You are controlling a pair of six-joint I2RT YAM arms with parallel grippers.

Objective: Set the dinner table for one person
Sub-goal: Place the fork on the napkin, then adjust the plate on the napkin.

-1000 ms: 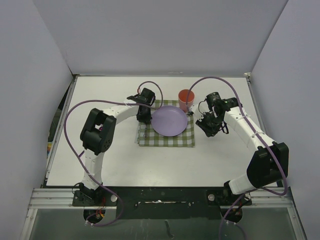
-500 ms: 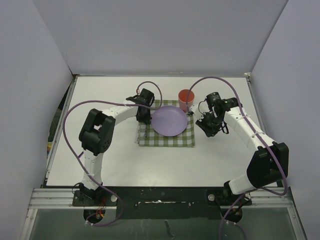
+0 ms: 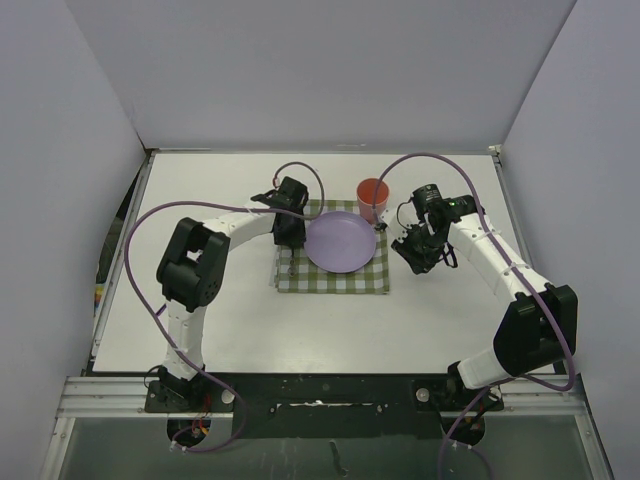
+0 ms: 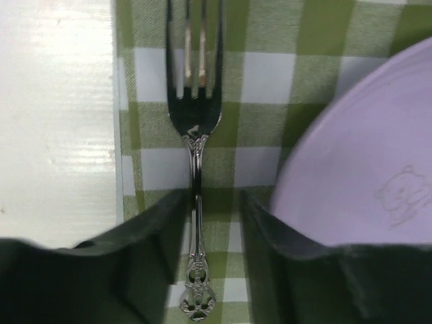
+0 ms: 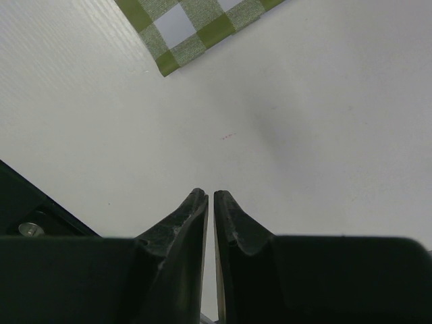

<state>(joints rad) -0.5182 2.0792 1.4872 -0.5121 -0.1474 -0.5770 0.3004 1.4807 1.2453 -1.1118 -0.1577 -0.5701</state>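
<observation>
The white dinner table [image 3: 240, 310] holds a green-and-white checked cloth [image 3: 332, 278] with a lilac plate [image 3: 342, 240] on it. A red cup [image 3: 373, 194] stands at the cloth's far right corner. A silver fork [image 4: 195, 121] lies on the cloth [image 4: 256, 74] left of the plate [image 4: 364, 162], tines pointing away from the wrist. My left gripper [image 4: 214, 199] is low over the fork's handle, its jaws apart on either side of it; the handle lies close to the left finger. My right gripper [image 5: 210, 196] is shut and empty over bare table [image 5: 304, 101], right of the cloth.
The cloth's corner [image 5: 196, 23] shows at the top of the right wrist view. Grey walls close the table in at the back and both sides. The arms' bases and a metal rail [image 3: 320, 385] run along the near edge.
The left gripper has shifted very slightly over the fork. The right arm has not moved.
</observation>
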